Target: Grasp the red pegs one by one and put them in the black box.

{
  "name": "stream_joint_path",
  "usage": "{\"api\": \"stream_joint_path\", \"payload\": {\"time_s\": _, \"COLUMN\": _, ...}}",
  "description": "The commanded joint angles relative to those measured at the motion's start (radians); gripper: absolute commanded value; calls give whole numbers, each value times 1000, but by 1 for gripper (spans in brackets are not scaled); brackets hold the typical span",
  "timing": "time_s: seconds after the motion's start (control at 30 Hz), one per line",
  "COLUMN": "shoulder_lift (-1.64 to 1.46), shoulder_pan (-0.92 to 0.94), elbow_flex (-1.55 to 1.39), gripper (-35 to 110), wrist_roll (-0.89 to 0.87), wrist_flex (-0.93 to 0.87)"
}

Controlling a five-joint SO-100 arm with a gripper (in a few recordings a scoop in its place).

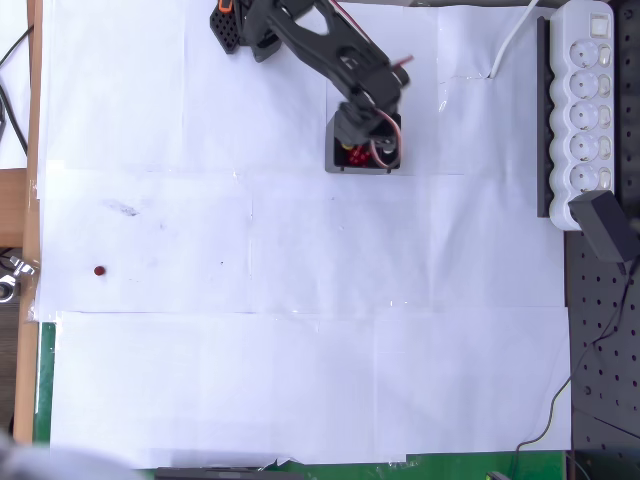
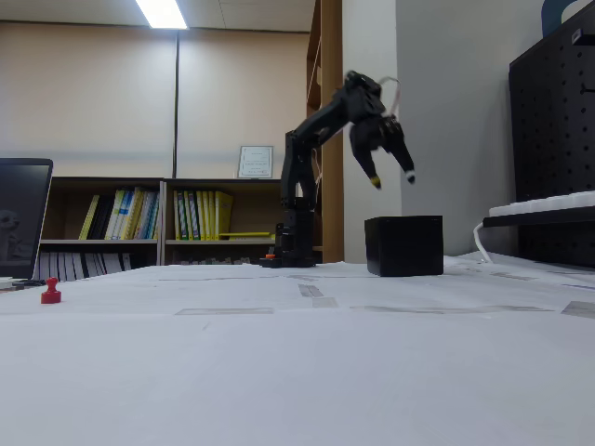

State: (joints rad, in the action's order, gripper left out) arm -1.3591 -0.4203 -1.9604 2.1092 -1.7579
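Note:
The black box (image 1: 341, 160) (image 2: 403, 245) stands on the white paper at the back of the table, with several red pegs (image 1: 357, 157) inside it, partly hidden by the arm. My gripper (image 2: 392, 179) (image 1: 372, 152) hangs above the box, open, with nothing between its fingers; one fingertip is yellow, the other white. One more red peg (image 1: 99, 271) (image 2: 51, 292) stands alone on the paper far to the left, well away from the gripper.
A long white power strip (image 1: 583, 110) lies along the right edge in the overhead view, with a black adapter (image 1: 608, 226) near its lower end. The arm's base (image 2: 287, 251) sits behind the box. A laptop screen (image 2: 20, 228) stands at the left.

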Motion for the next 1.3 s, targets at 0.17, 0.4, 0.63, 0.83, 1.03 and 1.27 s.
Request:
{"api": "stream_joint_path", "payload": {"time_s": 0.17, "shoulder_lift": 18, "shoulder_pan": 750, "elbow_flex": 566, "gripper": 22, "wrist_roll": -440, "wrist_flex": 795}}
{"api": "stream_joint_path", "payload": {"time_s": 0.4, "shoulder_lift": -275, "shoulder_pan": 1009, "elbow_flex": 620, "gripper": 22, "wrist_roll": -518, "wrist_flex": 1239}}
{"api": "stream_joint_path", "payload": {"time_s": 0.63, "shoulder_lift": -673, "shoulder_pan": 1085, "elbow_flex": 465, "gripper": 22, "wrist_roll": -528, "wrist_flex": 1563}}
{"api": "stream_joint_path", "payload": {"time_s": 0.83, "shoulder_lift": -879, "shoulder_pan": 1054, "elbow_flex": 225, "gripper": 22, "wrist_roll": -502, "wrist_flex": 1589}}
{"api": "stream_joint_path", "payload": {"time_s": 1.03, "shoulder_lift": -953, "shoulder_pan": 1011, "elbow_flex": 147, "gripper": 22, "wrist_roll": -512, "wrist_flex": 1663}}
{"api": "stream_joint_path", "payload": {"time_s": 1.27, "shoulder_lift": -988, "shoulder_pan": 962, "elbow_flex": 138, "gripper": 22, "wrist_roll": -538, "wrist_flex": 1729}}
